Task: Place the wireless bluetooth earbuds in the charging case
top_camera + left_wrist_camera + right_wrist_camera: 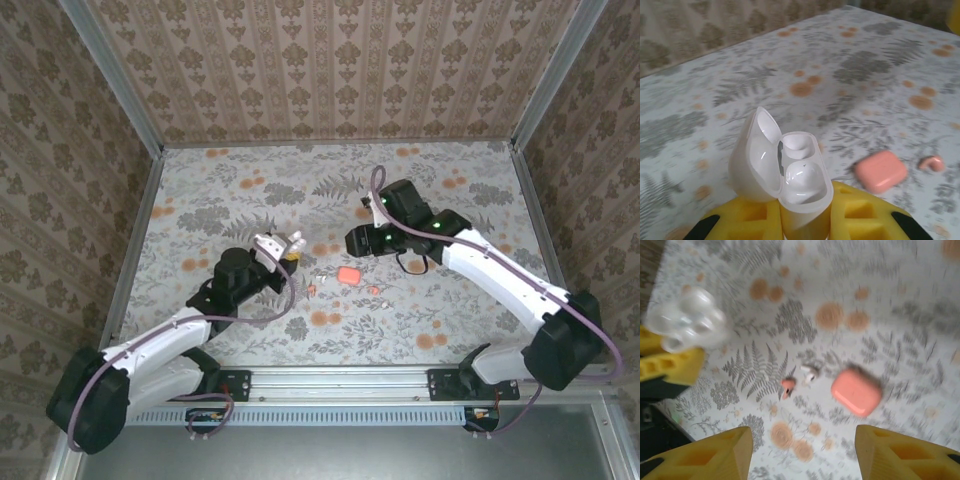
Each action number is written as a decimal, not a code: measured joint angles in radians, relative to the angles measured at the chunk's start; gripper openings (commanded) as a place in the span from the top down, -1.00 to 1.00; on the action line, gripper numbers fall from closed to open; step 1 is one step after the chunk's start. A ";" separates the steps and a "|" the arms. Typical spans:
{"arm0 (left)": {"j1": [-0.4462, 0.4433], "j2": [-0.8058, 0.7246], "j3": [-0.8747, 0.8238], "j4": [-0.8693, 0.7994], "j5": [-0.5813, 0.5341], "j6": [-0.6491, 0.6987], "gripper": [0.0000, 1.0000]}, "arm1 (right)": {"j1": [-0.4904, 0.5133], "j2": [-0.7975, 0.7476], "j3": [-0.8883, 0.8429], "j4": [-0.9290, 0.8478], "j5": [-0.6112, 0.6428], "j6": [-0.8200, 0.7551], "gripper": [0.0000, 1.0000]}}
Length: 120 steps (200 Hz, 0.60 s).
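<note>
Hovering parted and empty, the right fingers [715,455] point down at two earbuds [787,386], white and red, ahead at the middle of the surface [900,305] beside a pink case [856,391]; left fingers [755,220] grip the open white charging case [790,170].

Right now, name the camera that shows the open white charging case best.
Left wrist: the white charging case sits close, lid up, interior visible. Right wrist shows it blurred; top external shows it tiny.
</note>
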 measured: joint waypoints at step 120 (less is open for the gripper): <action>0.173 -0.232 -0.086 -0.124 -0.111 -0.070 0.80 | 0.189 0.481 0.198 -0.023 0.000 0.453 -0.13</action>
